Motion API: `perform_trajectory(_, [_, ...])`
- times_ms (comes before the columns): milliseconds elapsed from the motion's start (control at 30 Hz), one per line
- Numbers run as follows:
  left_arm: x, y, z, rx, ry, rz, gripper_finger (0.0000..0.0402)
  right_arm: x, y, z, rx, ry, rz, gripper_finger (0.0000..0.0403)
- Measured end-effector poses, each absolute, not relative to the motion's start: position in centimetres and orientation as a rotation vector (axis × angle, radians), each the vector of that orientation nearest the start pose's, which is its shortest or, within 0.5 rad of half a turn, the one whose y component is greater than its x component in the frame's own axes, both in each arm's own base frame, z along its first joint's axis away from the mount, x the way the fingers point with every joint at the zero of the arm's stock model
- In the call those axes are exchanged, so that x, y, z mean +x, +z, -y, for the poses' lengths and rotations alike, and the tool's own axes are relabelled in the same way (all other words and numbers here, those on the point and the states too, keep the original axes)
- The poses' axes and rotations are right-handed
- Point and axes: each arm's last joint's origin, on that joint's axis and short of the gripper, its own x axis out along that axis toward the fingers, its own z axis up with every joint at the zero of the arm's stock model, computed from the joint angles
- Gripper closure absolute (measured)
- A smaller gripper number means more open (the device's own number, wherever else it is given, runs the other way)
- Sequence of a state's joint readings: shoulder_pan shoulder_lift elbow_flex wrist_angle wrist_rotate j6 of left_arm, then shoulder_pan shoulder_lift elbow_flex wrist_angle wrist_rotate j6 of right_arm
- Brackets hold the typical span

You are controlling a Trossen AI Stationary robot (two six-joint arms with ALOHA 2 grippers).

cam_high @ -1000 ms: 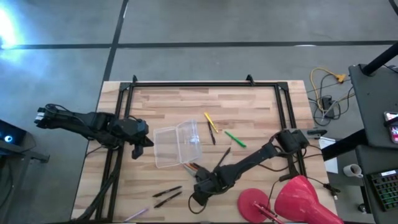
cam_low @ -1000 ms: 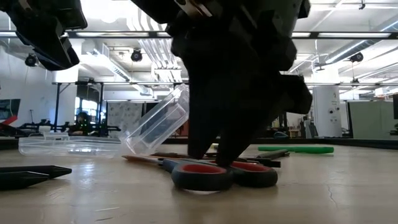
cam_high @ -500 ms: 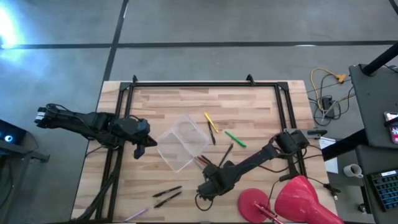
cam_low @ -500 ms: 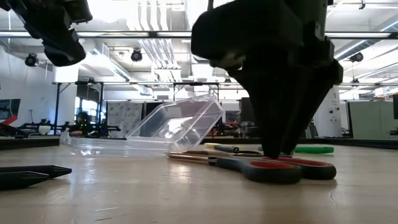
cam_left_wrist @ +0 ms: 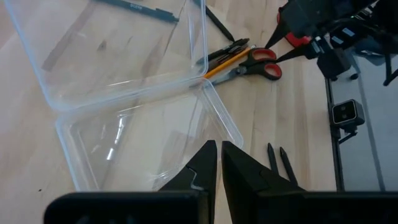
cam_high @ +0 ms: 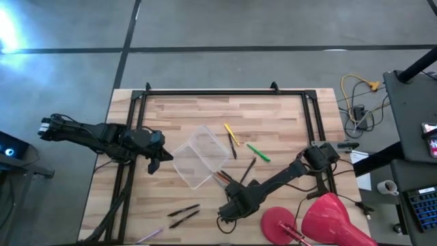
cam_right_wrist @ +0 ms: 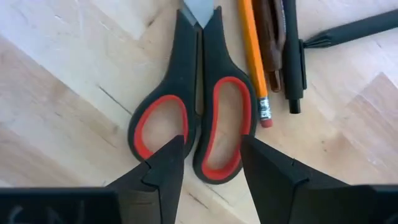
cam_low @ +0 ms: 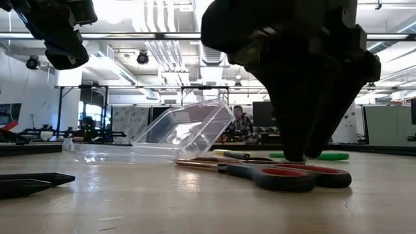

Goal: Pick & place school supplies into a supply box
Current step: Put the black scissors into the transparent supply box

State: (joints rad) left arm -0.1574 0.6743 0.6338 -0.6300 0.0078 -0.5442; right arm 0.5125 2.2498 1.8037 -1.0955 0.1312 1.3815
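Supply box (cam_high: 200, 157): clear, lid open, empty. Scissors (cam_right_wrist: 193, 118) beside box: red-lined handles, blades closed. Right gripper (cam_right_wrist: 211, 163) partly open above handles; left gripper (cam_left_wrist: 217, 163) pinched narrow, empty.

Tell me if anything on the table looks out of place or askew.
The supply box sits skewed at an angle to the table edges, one clear half tipped up off the wood. Nothing is in it yet; the scissors and pencils lie loose beside it.
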Motion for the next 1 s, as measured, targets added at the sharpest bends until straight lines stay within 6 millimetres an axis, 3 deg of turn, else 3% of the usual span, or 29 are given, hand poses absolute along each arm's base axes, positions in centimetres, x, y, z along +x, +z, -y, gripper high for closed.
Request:
perform_trajectory(267, [13.5, 25.8, 2.2, -0.473, 0.027, -0.694, 0.0393, 38.7, 15.9, -21.4, 0.641, -0.643, -1.315, 0.0229])
perform_trajectory(633, [13.5, 25.9, 2.2, -0.472, 0.027, -0.695, 0.0393, 39.1, 12.4, -21.6, 0.594, -0.690, -1.391, 0.0230])
perform_trajectory(833, [13.5, 25.9, 2.2, -0.472, 0.027, -0.695, 0.0393, 38.9, 12.2, -21.5, 0.567, -0.731, -1.377, 0.0267])
perform_trajectory(1000, [13.5, 25.9, 2.2, -0.472, 0.027, -0.695, 0.0393, 38.4, 12.1, -21.5, 0.480, -0.721, -1.415, 0.0329])
